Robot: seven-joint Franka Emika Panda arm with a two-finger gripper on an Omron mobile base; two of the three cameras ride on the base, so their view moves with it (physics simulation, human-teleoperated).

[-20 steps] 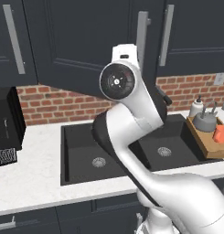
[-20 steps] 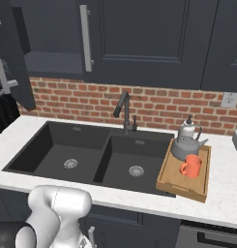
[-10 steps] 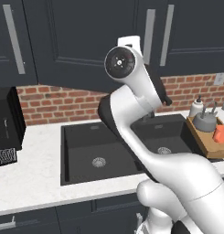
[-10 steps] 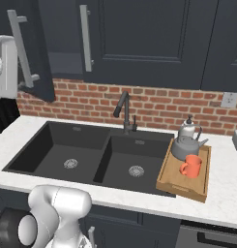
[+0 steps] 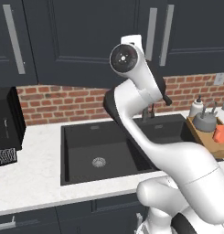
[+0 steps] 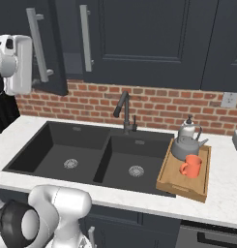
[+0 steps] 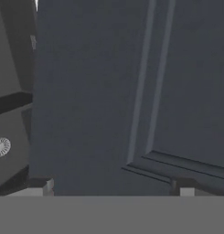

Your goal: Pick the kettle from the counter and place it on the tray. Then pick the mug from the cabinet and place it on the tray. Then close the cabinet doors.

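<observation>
The tray sits on the counter just right of the sink, and it carries both the kettle toward the brick wall and the mug in front of it, nearer the counter edge. Left of the sink and well above it, the gripper is raised close against a cabinet door, its two fingertips spread wide with nothing between them. Above the sink the left cabinet door stands open and the right one is shut, each with a silver bar handle.
</observation>
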